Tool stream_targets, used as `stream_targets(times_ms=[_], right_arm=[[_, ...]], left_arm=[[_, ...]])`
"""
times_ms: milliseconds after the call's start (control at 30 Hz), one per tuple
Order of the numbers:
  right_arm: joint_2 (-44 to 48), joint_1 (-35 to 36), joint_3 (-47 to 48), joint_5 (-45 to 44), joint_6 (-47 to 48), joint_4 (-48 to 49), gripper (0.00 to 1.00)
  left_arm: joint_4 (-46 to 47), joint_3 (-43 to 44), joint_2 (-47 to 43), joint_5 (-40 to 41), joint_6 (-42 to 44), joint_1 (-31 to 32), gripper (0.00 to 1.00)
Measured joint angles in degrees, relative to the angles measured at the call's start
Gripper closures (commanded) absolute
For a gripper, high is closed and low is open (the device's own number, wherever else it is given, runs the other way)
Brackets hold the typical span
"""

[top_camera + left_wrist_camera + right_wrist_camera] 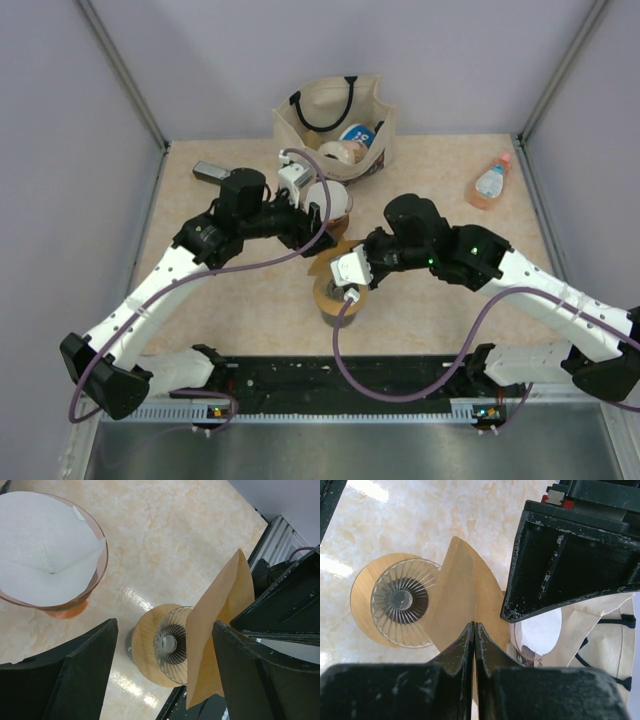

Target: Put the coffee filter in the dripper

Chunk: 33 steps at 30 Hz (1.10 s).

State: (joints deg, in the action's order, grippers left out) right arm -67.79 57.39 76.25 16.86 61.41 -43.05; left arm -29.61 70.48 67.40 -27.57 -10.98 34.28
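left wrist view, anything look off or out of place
The coffee filter sits spread in the dripper, a small flap sticking out at its edge. Odder: a second, tan filter hangs partly open, pinched in the right gripper near the wooden-ringed clear cone, inside nothing.

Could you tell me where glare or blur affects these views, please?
Left wrist: white glare streaks on the glossy table beside the wooden ring; right wrist: a blown-out patch top left, and the right gripper looks slightly soft close to the lens; top external: evenly lit, sharp, no strong glare.
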Motion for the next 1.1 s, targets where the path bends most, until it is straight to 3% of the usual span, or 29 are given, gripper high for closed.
stream_targets(times_ms=[300, 667, 767, 933, 1100], right_arm=[[-0.2, 0.0, 1.9, 0.0, 0.2, -1.2, 1.00], [-0.2, 0.0, 3.3, 1.3, 2.5, -1.9, 1.00], [-0.2, 0.0, 4.1, 1.4, 2.6, -2.1, 1.00], [-0.2, 0.0, 4.2, 1.5, 2.8, -2.1, 1.00], [-0.2, 0.3, 4.2, 2.1, 2.7, -2.7, 1.00]], left_arm=[[1.5, -2.1, -0.9, -3.5, 0.3, 0.1, 0.20], [3.1, -2.5, -2.2, -4.8, -0.1, 0.7, 0.44], [3.1, -2.5, -2.0, -5.3, -0.3, 0.9, 0.56], [3.6, -2.4, -1.6, -5.2, -0.8, 1.1, 0.99], [3.5, -0.4, -0.5, 1.8, -0.8, 1.2, 1.00]])
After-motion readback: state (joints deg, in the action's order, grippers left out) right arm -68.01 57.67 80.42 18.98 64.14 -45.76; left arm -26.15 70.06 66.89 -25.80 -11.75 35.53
